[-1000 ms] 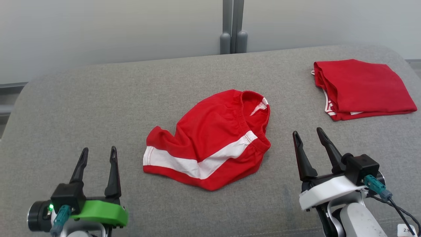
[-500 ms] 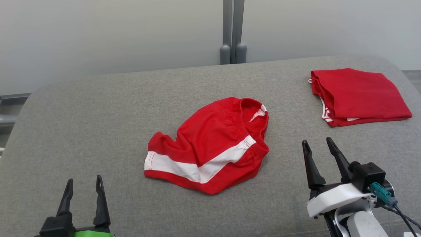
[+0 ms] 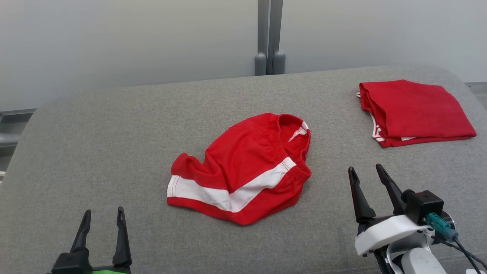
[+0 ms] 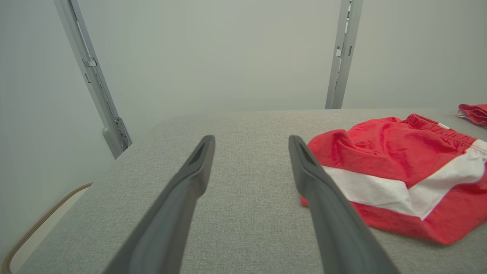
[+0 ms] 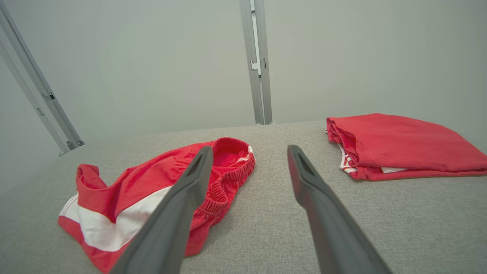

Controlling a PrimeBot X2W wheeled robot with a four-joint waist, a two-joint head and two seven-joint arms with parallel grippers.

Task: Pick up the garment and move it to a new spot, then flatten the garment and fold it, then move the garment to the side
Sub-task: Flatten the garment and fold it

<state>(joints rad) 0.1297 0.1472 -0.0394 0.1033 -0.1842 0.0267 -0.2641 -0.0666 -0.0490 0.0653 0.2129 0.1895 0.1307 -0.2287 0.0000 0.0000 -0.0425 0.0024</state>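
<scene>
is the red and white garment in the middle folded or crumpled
Crumpled: the striped garment lies bunched, waistband gaping open, one leg rucked up, unlike the folded red garment to its right.

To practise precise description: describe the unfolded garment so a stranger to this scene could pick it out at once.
On the grey padded surface, near its middle and in front of the vertical grey post, lies a pair of red shorts. Unlike the neatly folded red garment at the far right, it is crumpled, with a broad white stripe and an open elastic waistband.
</scene>
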